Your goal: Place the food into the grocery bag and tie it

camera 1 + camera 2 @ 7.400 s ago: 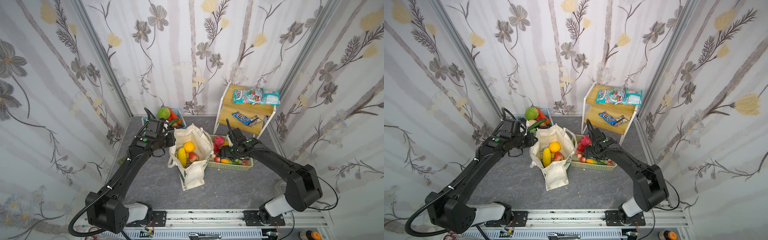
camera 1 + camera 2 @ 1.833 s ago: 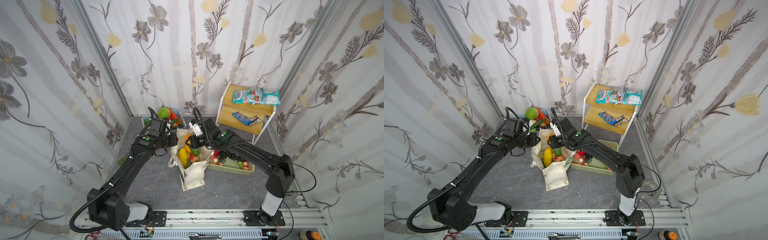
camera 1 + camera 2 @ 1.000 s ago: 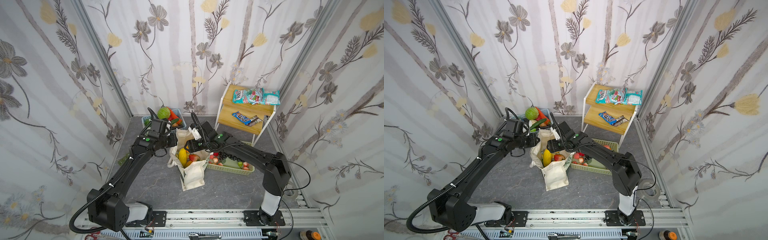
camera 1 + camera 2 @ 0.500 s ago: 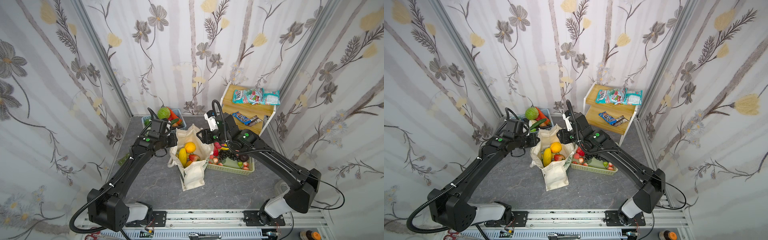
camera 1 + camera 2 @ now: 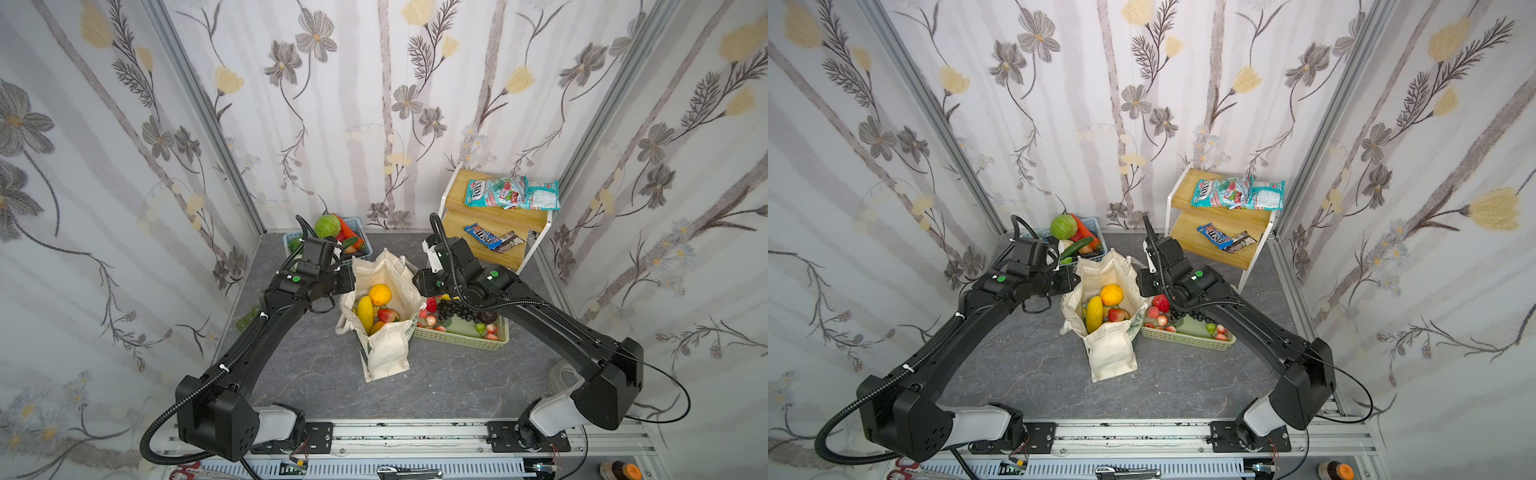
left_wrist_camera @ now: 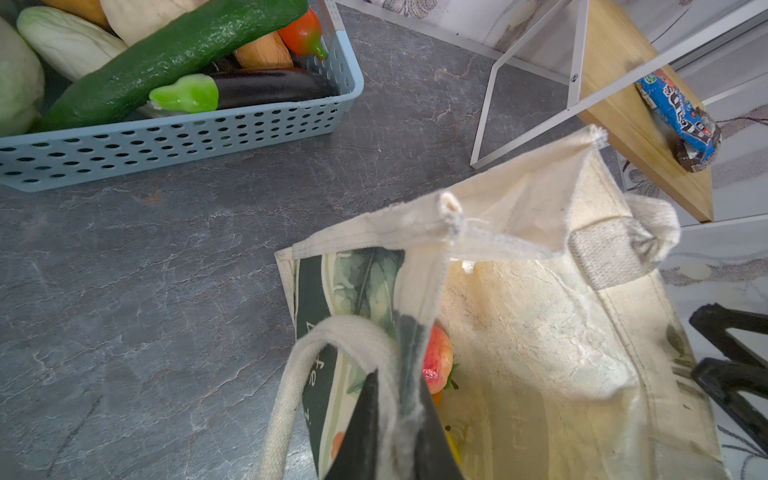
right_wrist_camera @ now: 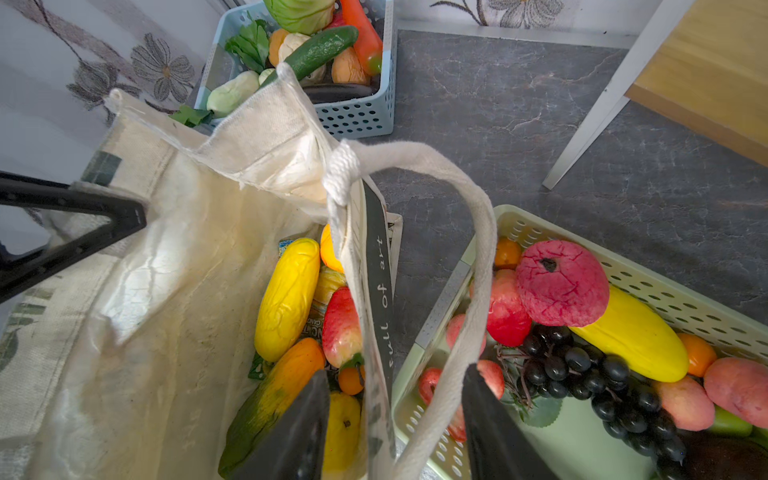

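The grocery bag (image 5: 386,357) (image 5: 1111,353) stands open mid-floor in both top views. Inside lies the food: a round orange (image 5: 380,293) (image 5: 1111,294), a yellow oblong fruit (image 5: 365,312) (image 7: 286,299), a red-pink fruit (image 7: 341,328) and a packet edge beneath them. My left gripper (image 6: 397,386) (image 5: 349,282) is shut on the bag's left rim beside a loop handle (image 6: 291,395). At the right rim my right gripper (image 7: 395,372) (image 5: 417,282) is open. One finger is inside the bag and the other outside. The rim and the other handle (image 7: 478,257) hang between them unpinched.
A blue basket (image 5: 291,241) (image 6: 187,141) of vegetables sits behind the bag on the left. A pale green basket (image 5: 461,343) (image 7: 665,282) of fruit touches the bag's right side. Behind it, a wooden shelf (image 5: 478,220) holds teal sweet packets (image 5: 511,193) and a blue chocolate packet (image 5: 486,236).
My right gripper has left the bag's mouth, swung out to the right and come down astride the right rim, with its jaws narrowing. The left gripper has kept its hold.
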{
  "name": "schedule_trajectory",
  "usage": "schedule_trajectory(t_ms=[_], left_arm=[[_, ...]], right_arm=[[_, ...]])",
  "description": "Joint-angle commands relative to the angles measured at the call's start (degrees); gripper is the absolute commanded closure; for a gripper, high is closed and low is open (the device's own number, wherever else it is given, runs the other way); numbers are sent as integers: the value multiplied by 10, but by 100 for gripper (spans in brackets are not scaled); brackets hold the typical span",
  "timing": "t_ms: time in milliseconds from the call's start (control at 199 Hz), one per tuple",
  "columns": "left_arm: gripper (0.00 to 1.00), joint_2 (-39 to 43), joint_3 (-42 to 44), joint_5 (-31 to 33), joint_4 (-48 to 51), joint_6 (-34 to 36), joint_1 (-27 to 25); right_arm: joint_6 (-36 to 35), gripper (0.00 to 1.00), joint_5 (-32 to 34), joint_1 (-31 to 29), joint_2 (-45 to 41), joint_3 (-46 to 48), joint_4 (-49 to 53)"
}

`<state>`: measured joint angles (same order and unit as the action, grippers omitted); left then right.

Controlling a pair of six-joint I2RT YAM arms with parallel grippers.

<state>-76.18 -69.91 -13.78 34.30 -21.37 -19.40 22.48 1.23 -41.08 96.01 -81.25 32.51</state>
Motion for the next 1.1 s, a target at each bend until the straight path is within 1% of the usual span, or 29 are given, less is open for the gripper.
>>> schedule_trajectory(t_ms=[0,105,166,241,281,391,421,451,492,547,592,637,712,848,1043,1098], left_arm=[[100,-2,-4,-10,-1,-3,-1],[100,-2,-5,-11,-1,-3,-1],[100,-1,-5,-10,0,-2,0],[100,-1,-4,-9,1,-1,0],[100,0,-4,-8,1,0,-1],[100,1,-1,-4,0,0,0],[98,0,-2,-2,-1,-1,-1],[89,-2,-5,0,1,-1,0],[72,-5,-11,8,3,-4,1],[55,-10,-24,18,10,-9,6],[47,-17,-37,21,14,-13,13],[43,-23,-50,22,16,-16,20],[38,-34,-70,22,18,-20,29],[34,-51,-102,20,21,-26,40],[33,-65,-139,22,24,-27,54],[35,-68,-154,23,23,-21,60]], right_arm=[[9,55,-20,-2,13,4,-34],[10,63,-27,-4,29,5,-39],[12,75,-32,-5,35,5,-42],[13,92,-37,-6,40,6,-45],[14,100,-37,-7,40,8,-46],[17,100,-39,-9,37,8,-46],[17,100,-40,-9,35,9,-46],[19,100,-40,-9,32,11,-47],[21,100,-40,-8,26,12,-49],[27,100,-36,-9,19,14,-47],[32,100,-33,-8,13,16,-47],[36,100,-32,-7,7,20,-47],[41,100,-30,-4,-1,28,-47],[46,100,-30,2,-5,45,-46],[47,100,-30,7,-10,57,-45],[49,100,-29,7,-11,58,-44]])
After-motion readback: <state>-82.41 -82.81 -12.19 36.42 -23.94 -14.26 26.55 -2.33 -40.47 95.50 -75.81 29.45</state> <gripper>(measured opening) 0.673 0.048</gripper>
